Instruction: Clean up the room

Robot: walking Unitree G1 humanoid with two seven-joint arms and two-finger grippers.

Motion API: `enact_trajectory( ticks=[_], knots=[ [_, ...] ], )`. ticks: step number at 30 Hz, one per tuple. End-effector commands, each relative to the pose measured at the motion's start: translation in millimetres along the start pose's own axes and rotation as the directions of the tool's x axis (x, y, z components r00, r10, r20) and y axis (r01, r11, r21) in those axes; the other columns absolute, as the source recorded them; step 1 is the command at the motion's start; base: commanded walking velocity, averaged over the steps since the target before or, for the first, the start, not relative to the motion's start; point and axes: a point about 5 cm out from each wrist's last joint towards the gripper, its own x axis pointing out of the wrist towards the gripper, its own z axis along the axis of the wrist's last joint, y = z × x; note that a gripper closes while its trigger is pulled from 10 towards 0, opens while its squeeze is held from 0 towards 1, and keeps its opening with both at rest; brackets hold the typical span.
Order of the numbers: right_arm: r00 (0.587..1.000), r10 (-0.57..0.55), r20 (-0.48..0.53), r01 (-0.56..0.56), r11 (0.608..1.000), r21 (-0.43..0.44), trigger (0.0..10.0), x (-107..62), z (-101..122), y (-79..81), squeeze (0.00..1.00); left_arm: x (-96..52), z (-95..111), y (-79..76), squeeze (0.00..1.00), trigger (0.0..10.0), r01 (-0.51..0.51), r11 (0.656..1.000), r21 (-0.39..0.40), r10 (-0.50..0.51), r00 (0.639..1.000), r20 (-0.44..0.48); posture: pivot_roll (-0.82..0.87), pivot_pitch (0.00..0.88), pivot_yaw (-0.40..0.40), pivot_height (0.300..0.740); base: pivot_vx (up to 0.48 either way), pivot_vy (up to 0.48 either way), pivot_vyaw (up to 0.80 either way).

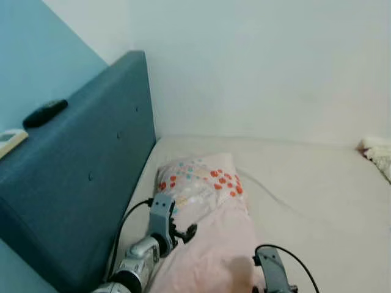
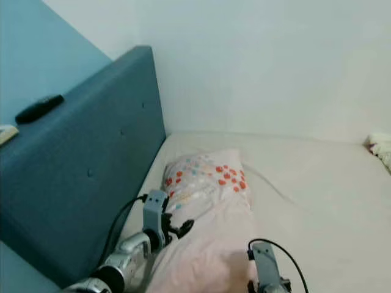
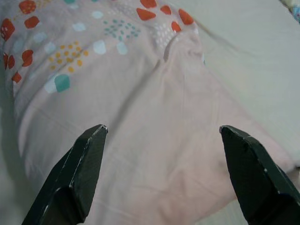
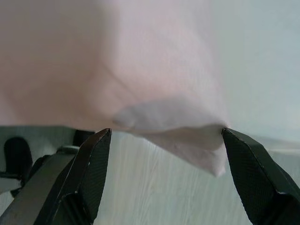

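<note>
Left gripper (image 3: 161, 140): spread wide, black fingers (image 3: 84, 159) poised over the pillow's plain pink half; at lower left of the left eye view, beside the pillow's edge nearest the headboard.
Right gripper (image 4: 164, 136): spread wide as well, fingertips flanking a drooping corner of the pillow; contact with the fabric not clear.
Pillow (image 1: 204, 207): lower centre of the left eye view, lying lengthwise on the mattress, upper end close to the headboard.
Look of pillow: soft pale pink case, creased; far end printed with red-orange, teal and mustard dots and blotches; near corner sagging, limp.
Step in hand, as judged: likely taking hold of the pillow from both sides to straighten it.
Doing it well: pinch a full fold of case plus filling, not loose fabric alone; close both sides together, lift level to avoid drooping.
Mattress (image 1: 317, 201): cream sheet, faint wrinkles, centre right.
Headboard (image 1: 79, 177): dark blue, padded, left side of frame.
Remote (image 1: 44, 113): black, on the headboard's top, upper left.
</note>
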Motion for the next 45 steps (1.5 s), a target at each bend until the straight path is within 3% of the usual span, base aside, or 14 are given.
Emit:
enact_trajectory(
  ticks=[1, 9, 15, 21, 22, 26, 30, 33, 37, 45],
  knots=[
    [1.000, 0.001, 0.014, -0.001, 1.000, 0.020, 10.0, 0.1, 3, 1.8, 0.00, -2.1, 1, 7.2, 0.00, 10.0, -0.029, 1.000, -0.008, 0.029, 1.000, 0.001, -0.02, 0.000, -0.015, 0.733, 0.000, 0.000, 0.00],
    [0.989, -0.039, 0.141, 0.025, 0.995, 0.100, 10.0, 0.3, 42, -14.8, 0.00, -3.5, 6, 18.7, 0.00, 10.0, -0.120, 0.992, -0.025, 0.120, 0.993, 0.007, -0.03, 0.000, -0.008, 0.733, 0.000, -0.060, 0.00],
    [0.982, -0.037, 0.187, 0.021, 0.996, 0.087, 10.0, -0.6, 55, -14.5, 0.00, -5.3, 5, 26.0, 0.00, 10.0, -0.184, 0.983, -0.025, 0.184, 0.983, -0.022, -0.03, 0.000, -0.011, 0.733, 0.000, -0.480, 0.00],
    [0.960, -0.049, 0.274, 0.008, 0.989, 0.147, 10.0, -3.4, 78, -18.4, 0.00, -6.4, 6, 29.0, 0.00, 10.0, -0.204, 0.977, -0.057, 0.203, 0.979, -0.014, -0.04, 0.000, -0.014, 0.733, 0.000, -0.160, 0.00],
    [0.943, -0.046, 0.329, -0.021, 0.980, 0.198, 10.0, -6.1, 94, -21.9, 0.00, -8.5, 6, 33.3, 0.00, 10.0, -0.222, 0.973, -0.070, 0.222, 0.975, -0.012, -0.04, 0.000, -0.011, 0.733, 0.000, 0.000, 0.00],
    [0.915, -0.042, 0.402, -0.054, 0.973, 0.226, 10.0, -10.9, 116, -26.9, 0.00, -11.5, 7, 40.2, 0.00, 10.0, -0.251, 0.964, -0.089, 0.252, 0.968, -0.005, -0.05, 0.000, -0.009, 0.723, 0.000, 0.000, 0.00],
    [0.852, -0.036, 0.522, -0.087, 0.974, 0.209, 10.0, -22.3, 152, -35.1, 0.00, -17.3, 13, 54.7, 0.00, 10.0, -0.310, 0.946, -0.098, 0.313, 0.950, 0.014, -0.07, 0.000, -0.004, 0.703, 0.000, 0.000, 0.00],
    [0.826, -0.027, 0.563, -0.101, 0.975, 0.196, 10.0, -26.7, 163, -35.4, 0.00, -20.8, 17, 63.7, 0.00, 10.0, -0.346, 0.930, -0.123, 0.352, 0.936, 0.025, -0.08, 0.006, -0.004, 0.688, 0.000, 0.000, 0.00],
    [0.803, -0.002, 0.596, -0.128, 0.976, 0.175, 10.0, -29.9, 170, -29.2, 0.00, -26.9, 25, 79.2, 0.00, 10.0, -0.406, 0.899, -0.166, 0.417, 0.908, 0.035, -0.08, 0.020, 0.002, 0.668, 0.000, 0.000, 0.00],
    [0.806, 0.033, 0.591, -0.156, 0.975, 0.158, 10.0, -26.7, 159, -17.3, 0.00, -27.6, 35, 85.3, 0.00, 10.0, -0.413, 0.900, -0.139, 0.422, 0.905, 0.045, -0.11, 0.044, 0.015, 0.643, 0.000, 0.000, 0.00]
  ],
)
